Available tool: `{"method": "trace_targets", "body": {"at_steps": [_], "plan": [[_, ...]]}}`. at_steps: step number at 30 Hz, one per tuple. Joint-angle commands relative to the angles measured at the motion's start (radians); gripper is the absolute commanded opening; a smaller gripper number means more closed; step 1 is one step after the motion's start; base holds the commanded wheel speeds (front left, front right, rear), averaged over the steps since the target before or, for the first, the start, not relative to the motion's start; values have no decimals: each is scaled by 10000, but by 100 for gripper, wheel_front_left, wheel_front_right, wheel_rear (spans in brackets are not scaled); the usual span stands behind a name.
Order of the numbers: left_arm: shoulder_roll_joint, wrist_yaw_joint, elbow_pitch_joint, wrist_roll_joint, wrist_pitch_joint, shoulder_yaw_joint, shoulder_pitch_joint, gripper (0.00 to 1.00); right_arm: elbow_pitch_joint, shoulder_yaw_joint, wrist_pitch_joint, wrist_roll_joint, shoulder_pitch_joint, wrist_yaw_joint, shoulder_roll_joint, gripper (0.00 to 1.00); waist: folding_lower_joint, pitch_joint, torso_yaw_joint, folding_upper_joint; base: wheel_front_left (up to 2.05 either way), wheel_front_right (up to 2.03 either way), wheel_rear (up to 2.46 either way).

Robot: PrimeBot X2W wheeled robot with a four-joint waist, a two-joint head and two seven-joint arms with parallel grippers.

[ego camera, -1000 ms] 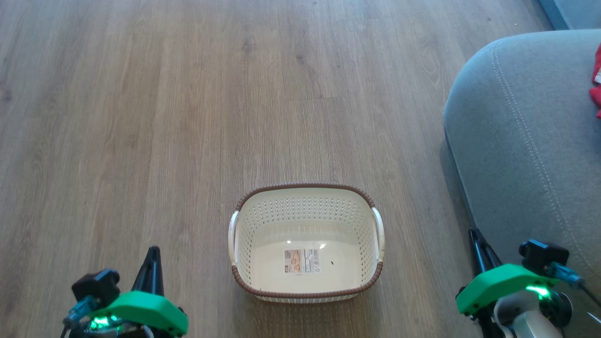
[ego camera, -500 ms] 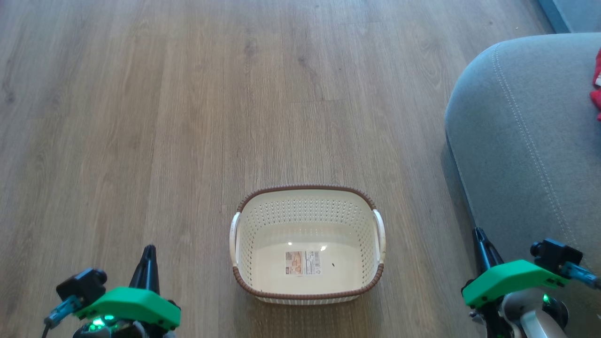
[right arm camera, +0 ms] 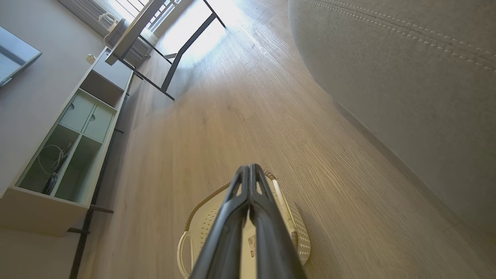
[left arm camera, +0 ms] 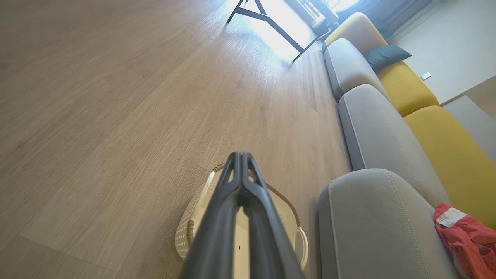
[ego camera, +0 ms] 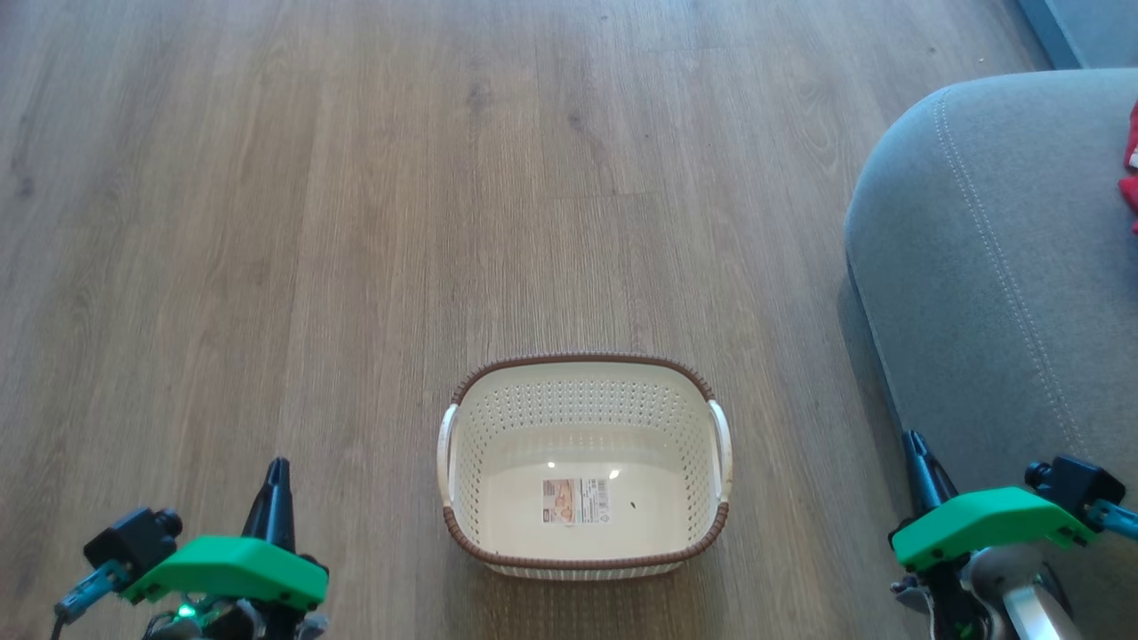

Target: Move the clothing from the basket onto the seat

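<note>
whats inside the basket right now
The basket holds just a sticker on its bottom and a tiny dark speck beside it. Its near wall's inner face is hidden behind the rim.

Perforated cream plastic in the basket (ego camera: 578, 404), glossy at the bottom, with brown woven-look rim (ego camera: 582, 358) and paper label (ego camera: 576, 500). Matt wood-grain floor (ego camera: 356, 222). Coarse matt grey cloth on the seat (ego camera: 996, 267), pale stitching. Soft red cloth in the clothing (left arm camera: 469, 242).

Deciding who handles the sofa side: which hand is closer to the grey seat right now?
Right. The right hand sits at the near edge of the seat; the left hand is far off, on the other side of the basket.
</note>
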Motion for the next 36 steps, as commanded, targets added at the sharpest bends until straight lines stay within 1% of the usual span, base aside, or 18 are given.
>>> {"method": "trace_targets", "body": {"at_steps": [1, 2, 12, 35, 36], "plan": [[22, -58, -376, -204, 37, 255, -538, 0, -382, -19, 35, 209, -411, 32, -43, 0, 0, -3, 3, 0, 0, 0, 0], [23, -73, -388, -442, 96, 282, -559, 0, -402, -62, 92, 422, -413, 34, -32, 0, 0, -13, 10, 0, 0, 0, 0], [24, -142, -441, -1508, 361, 403, -652, 0, -489, -256, 350, 1375, -425, 39, 20, 0, 0, -58, 41, 0, 0, 0, 0], [28, -325, -584, -4359, 1069, 727, -900, 0, -723, -795, 1057, 3908, -458, 52, 173, 0, 0, -179, 124, 0, 0, 0, 0], [28, -325, -584, -4359, 1069, 727, -900, 0, -723, -795, 1057, 3908, -458, 52, 173, 0, 0, -179, 124, 0, 0, 0, 0]]}}
